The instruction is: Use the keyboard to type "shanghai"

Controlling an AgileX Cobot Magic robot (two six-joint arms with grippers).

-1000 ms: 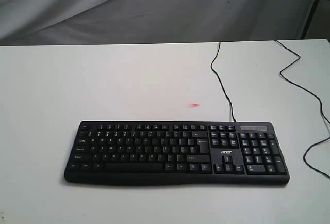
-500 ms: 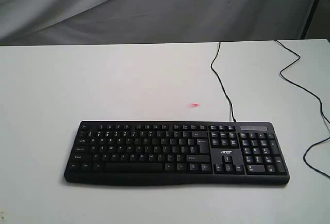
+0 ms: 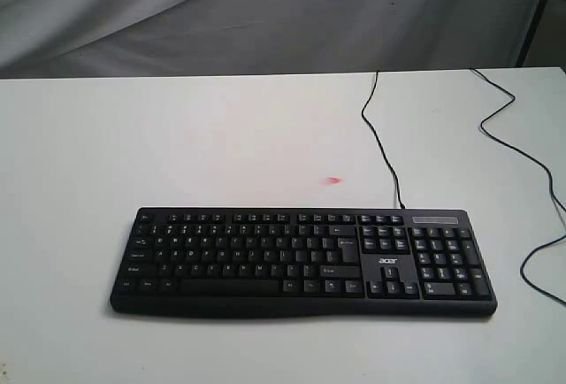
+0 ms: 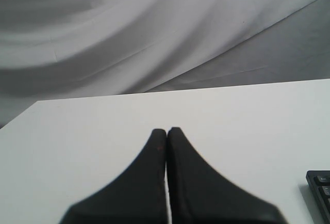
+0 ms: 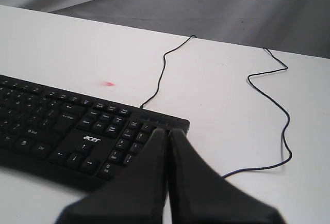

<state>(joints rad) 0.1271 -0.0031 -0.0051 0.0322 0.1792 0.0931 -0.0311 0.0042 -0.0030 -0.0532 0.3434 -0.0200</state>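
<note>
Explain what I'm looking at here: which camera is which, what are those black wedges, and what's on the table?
This is a two-armed robot. The wide picture comes from a camera off the arms, looking at the white table; neither arm shows in it. The other two pictures come from cameras on the wrists. The black wedges are the left end effector and the right end effector. Each has its fingers pressed together and holds nothing. On the table lie a black keyboard, its thin cable and a small red mark.
</note>
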